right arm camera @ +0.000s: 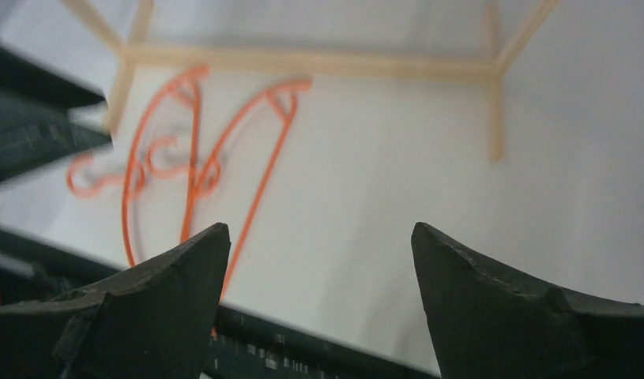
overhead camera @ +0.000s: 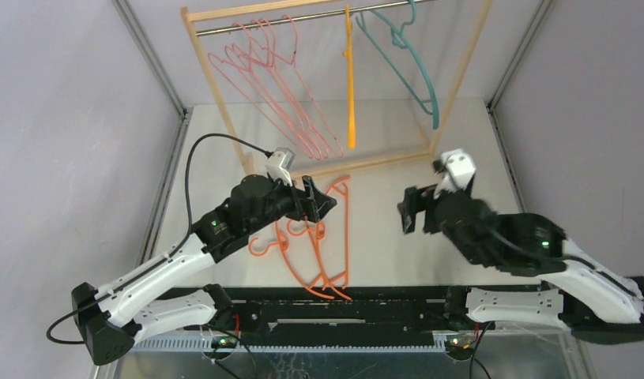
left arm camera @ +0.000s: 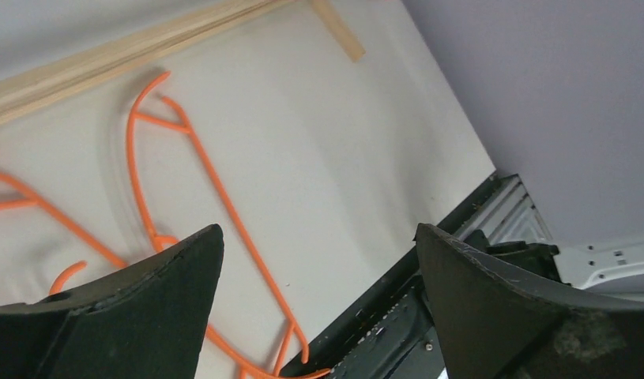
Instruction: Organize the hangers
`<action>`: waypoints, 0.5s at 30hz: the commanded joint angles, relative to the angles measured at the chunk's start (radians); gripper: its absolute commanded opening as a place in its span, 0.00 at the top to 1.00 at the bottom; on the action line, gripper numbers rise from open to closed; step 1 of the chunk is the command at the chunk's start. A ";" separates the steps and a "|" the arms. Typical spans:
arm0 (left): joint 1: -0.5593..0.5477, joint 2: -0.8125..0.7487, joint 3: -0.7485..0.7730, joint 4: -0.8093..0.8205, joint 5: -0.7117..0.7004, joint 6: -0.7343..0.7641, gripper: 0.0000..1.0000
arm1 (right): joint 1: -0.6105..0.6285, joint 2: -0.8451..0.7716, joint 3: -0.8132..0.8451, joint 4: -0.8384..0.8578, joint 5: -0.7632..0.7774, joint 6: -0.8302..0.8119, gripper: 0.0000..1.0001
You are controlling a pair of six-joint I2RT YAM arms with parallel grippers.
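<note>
Sprawling orange hangers [overhead camera: 348, 237] (thin, triangular, hooked)

Just in front of the rack [overhead camera: 374, 163], the left gripper [overhead camera: 326, 205] covers part of the orange hangers [overhead camera: 348, 237], so their number cannot be told. The rack's upper right corner and the teal hanger's [overhead camera: 434, 110] hook run off the picture's top edge. The right wrist view is blurred, smearing the orange hangers below the rack's base bar

Wooden-framed rack [overhead camera: 217, 88] with a metal rod [overhead camera: 318, 14] at the back of a white table [overhead camera: 382, 237] — plain grey walls [overhead camera: 65, 95] around.
</note>
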 commanded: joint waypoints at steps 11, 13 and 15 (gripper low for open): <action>0.006 -0.146 -0.184 -0.062 -0.231 -0.152 0.01 | 0.435 0.340 -0.253 0.081 0.119 0.525 0.13; 0.006 -0.166 -0.197 -0.078 -0.251 -0.155 0.01 | 0.398 0.329 -0.332 0.226 0.028 0.485 0.20; 0.006 -0.188 -0.203 -0.102 -0.271 -0.153 0.01 | 0.349 0.295 -0.418 0.362 -0.084 0.458 0.33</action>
